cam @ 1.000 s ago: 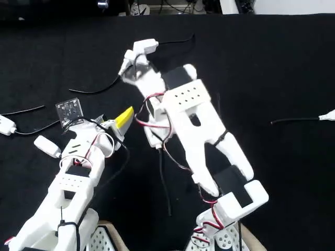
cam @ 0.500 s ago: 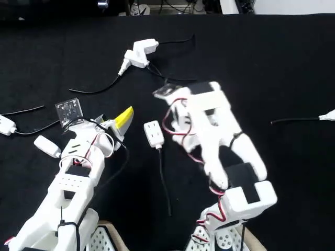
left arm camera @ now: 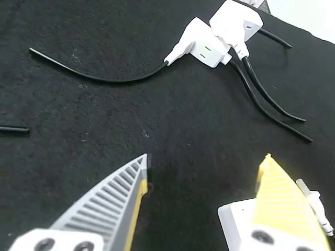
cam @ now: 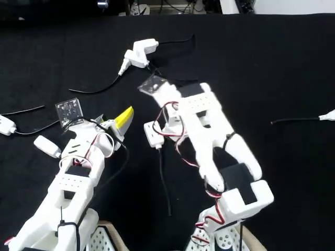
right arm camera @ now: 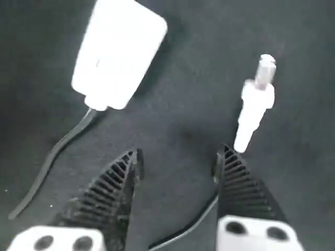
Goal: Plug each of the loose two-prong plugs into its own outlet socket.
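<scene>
Near the outlet socket, right gripper, jaws apart.

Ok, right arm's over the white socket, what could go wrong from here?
The plug lies in line with one finger of the open right gripper, not between them; closing may shove it aside. The socket looks unanchored, so pushing could slide it. The left gripper sits close by; the arms could collide.

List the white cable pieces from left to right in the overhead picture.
Connector at the left edge, oblong piece, plug-and-socket pair, outlet socket, cable end at the right edge.
</scene>
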`<state>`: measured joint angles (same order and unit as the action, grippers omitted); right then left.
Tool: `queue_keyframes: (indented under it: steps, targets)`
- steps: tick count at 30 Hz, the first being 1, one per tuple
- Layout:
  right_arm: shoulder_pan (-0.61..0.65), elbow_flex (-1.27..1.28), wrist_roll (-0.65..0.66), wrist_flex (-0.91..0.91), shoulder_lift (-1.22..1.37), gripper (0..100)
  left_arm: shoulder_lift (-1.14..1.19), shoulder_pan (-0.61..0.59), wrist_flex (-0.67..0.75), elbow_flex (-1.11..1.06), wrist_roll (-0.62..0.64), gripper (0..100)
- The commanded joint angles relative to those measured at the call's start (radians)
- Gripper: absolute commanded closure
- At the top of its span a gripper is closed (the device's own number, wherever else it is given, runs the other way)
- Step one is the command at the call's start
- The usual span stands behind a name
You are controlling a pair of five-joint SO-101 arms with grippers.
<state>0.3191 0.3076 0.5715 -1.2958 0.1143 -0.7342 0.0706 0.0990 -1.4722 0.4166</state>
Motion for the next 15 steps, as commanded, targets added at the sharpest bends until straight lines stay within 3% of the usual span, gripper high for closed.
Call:
queue_keyframes:
  steps: [1,8,15]
  targets:
    - [-0.005,-0.127,0.034,0.005,0.073,78.9,-0.020,0.002,0.012,0.007,-0.006,67]
    - [-0.137,-0.390,0.037,0.005,0.329,79.0,-0.020,0.002,0.012,0.008,-0.006,67]
    - [-0.146,-0.607,0.095,-0.124,0.467,79.0,-0.020,0.002,0.012,0.010,-0.006,67]
